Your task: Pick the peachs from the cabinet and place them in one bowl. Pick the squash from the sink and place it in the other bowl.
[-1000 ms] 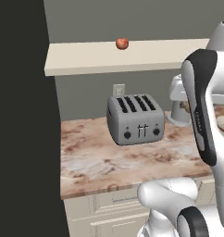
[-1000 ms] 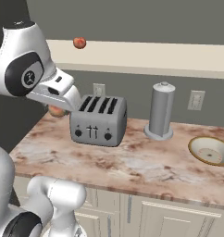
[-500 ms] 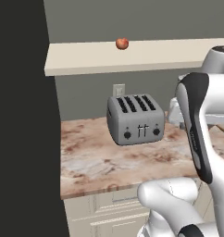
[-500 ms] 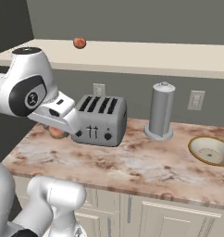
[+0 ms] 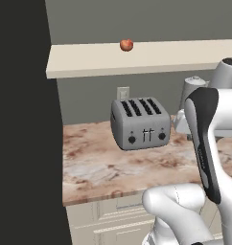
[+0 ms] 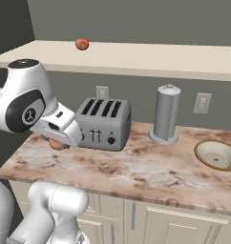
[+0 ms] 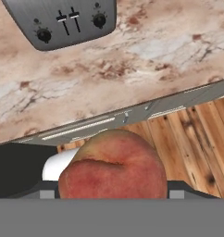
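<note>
One peach [image 7: 113, 165] sits pinched in the gripper [image 7: 113, 192]; another [image 6: 81, 44] rests on the cabinet [image 6: 151, 56].

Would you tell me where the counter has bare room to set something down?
The marble counter is bare in front of the toaster and canister, up to the bowl. The back row by the wall is crowded.

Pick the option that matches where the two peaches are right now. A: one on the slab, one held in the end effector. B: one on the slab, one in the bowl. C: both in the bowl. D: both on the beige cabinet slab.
A: one peach sits on the cabinet slab, while the other peach fills the hand view at the end effector; the bowl holds no fruit.
</note>
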Controlling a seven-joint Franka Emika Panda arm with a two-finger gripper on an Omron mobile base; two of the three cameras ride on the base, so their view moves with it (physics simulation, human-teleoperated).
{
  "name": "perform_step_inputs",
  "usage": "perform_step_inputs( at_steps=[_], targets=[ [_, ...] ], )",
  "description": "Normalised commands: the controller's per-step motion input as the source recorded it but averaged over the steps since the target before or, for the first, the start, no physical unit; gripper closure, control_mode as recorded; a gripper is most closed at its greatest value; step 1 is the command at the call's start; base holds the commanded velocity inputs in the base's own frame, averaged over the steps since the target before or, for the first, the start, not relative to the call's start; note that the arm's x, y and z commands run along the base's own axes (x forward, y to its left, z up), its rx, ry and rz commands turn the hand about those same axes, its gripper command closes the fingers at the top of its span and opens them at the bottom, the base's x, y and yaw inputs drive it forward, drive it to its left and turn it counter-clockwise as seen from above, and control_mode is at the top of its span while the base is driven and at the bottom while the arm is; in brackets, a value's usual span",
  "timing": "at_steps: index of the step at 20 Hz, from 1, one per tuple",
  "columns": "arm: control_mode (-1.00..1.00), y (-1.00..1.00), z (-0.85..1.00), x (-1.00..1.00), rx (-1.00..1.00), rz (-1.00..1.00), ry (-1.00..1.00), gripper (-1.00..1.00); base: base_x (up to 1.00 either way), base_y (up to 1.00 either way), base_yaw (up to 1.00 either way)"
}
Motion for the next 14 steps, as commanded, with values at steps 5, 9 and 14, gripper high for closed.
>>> perform_step_inputs(
  at_steps=[5,9,14],
  targets=[
    [-1.00,0.00,0.00,0.00,0.00,0.00,0.00,1.00,0.00,0.00,0.00],
    [-1.00,0.00,0.00,0.00,0.00,0.00,0.00,1.00,0.00,0.00,0.00],
    [1.00,0.00,0.00,0.00,0.00,0.00,0.00,1.00,0.00,0.00,0.00]
  ],
)
